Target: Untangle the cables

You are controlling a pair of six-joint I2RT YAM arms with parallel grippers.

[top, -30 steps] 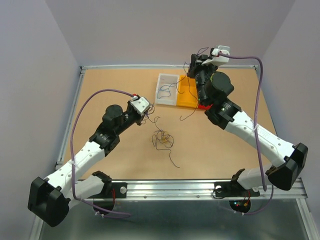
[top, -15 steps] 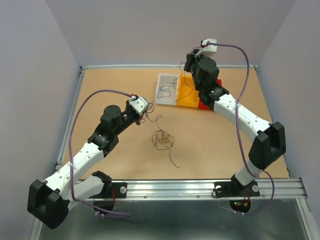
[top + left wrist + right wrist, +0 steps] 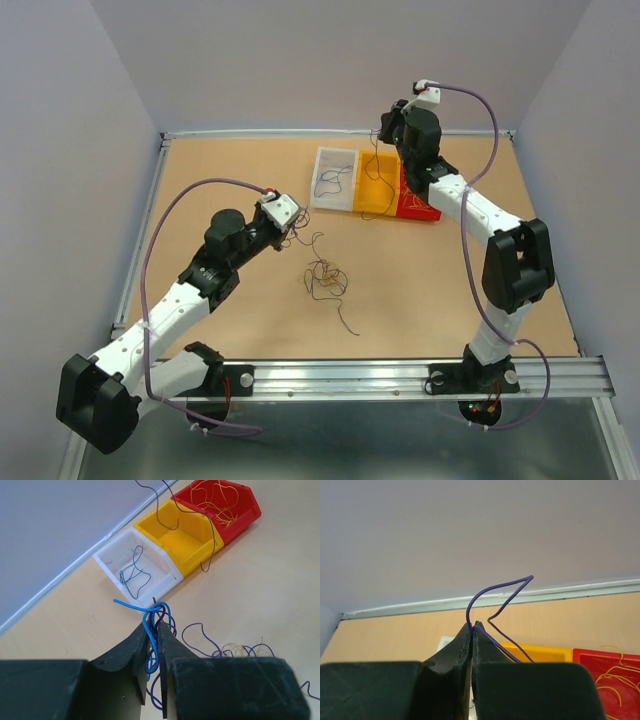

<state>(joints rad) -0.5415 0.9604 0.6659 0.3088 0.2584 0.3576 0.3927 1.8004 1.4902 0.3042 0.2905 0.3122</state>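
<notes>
My left gripper (image 3: 154, 623) is shut on a bunch of blue and dark cables (image 3: 151, 645), well above the table at the left (image 3: 292, 234). A loose tangle of dark and yellow-orange cables (image 3: 327, 278) lies just right of it at mid-table. High at the back, my right gripper (image 3: 472, 626) is shut on a single dark purple cable (image 3: 500, 587). That cable dangles over the yellow bin (image 3: 378, 190). In the top view the right gripper (image 3: 384, 128) hangs above the bins.
Three bins stand in a row at the back: a white bin (image 3: 165, 562) with a blue cable, the yellow bin (image 3: 190, 542), and a red bin (image 3: 250, 507) with yellow-orange cables. One dark strand (image 3: 347, 320) trails from the tangle toward the near edge.
The right arm has folded its elbow in and lowered the dark cable, whose tail now hangs over the yellow bin. The left arm barely moved.
</notes>
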